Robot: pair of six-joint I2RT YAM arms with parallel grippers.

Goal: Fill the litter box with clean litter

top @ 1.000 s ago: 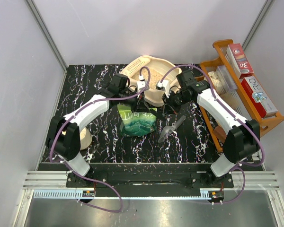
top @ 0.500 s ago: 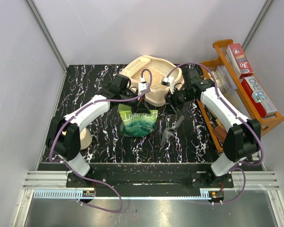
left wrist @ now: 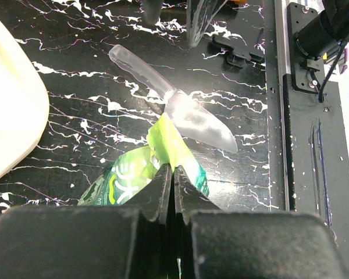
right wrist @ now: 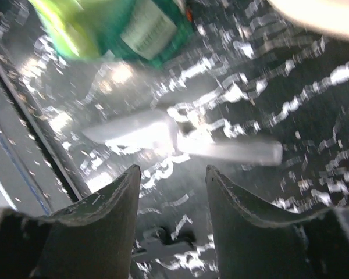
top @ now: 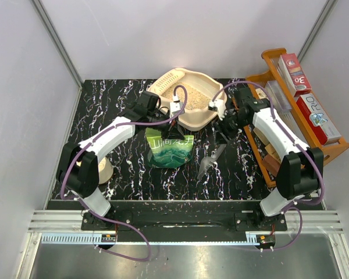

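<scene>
The black marbled tabletop point(top: 104, 104) is bordered on the right by an orange wooden rack point(top: 279, 125), and the litter box point(top: 193, 121) is set at its far middle, with the clean litter point(top: 192, 96) spread inside it. Just in front of the box a green bag point(top: 170, 148) is gripped at its top edge by the left tool point(left wrist: 173, 171), which is clenched tight on the fold. A clear scoop point(top: 208, 160) is laid on the tabletop just right of the bag, and the right tool point(right wrist: 173, 171) is held above it, released, with nothing between its parted fingers.
</scene>
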